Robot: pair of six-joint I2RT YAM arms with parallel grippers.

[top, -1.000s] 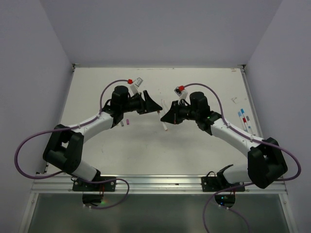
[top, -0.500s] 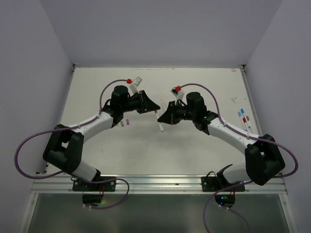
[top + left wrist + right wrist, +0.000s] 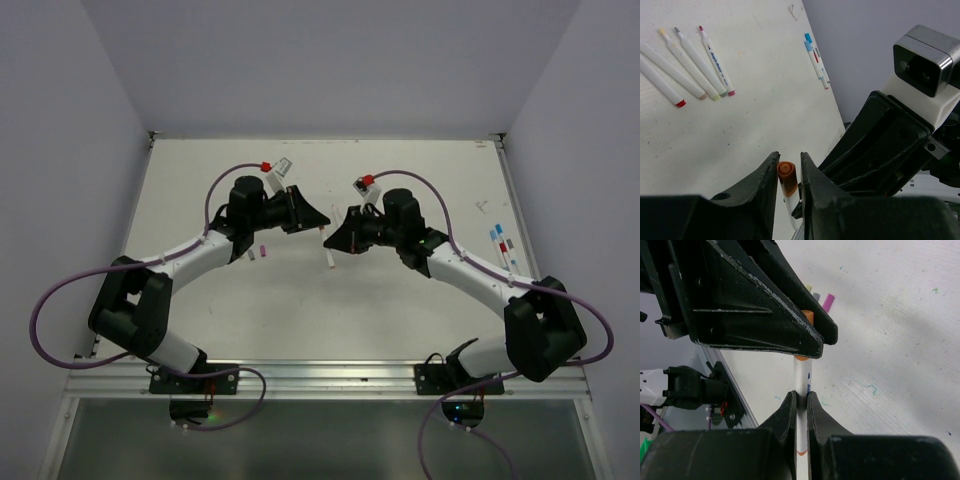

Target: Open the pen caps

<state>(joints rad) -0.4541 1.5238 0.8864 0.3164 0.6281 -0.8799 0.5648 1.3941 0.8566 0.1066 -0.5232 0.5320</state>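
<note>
My right gripper (image 3: 801, 399) is shut on the white barrel of a pen (image 3: 802, 377) and holds it above the table's middle. The pen's orange cap (image 3: 786, 175) points at my left gripper (image 3: 789, 167), whose jaws have closed around it, one finger on each side. In the top view the left gripper (image 3: 322, 226) and the right gripper (image 3: 334, 240) meet tip to tip, and the pen's lower end (image 3: 331, 262) sticks out below them. In the right wrist view the left fingers (image 3: 765, 315) hide most of the cap.
Several uncapped pens (image 3: 690, 65) lie side by side on the table, and two blue-ended pens (image 3: 815, 57) lie farther off. More pens (image 3: 498, 245) rest near the table's right edge. A pink cap (image 3: 263, 251) lies under the left arm, and a grey cap next to it.
The right arm has carried the pen leftward until its cap sits between the left fingers. The left jaws have narrowed from partly open onto the cap.
</note>
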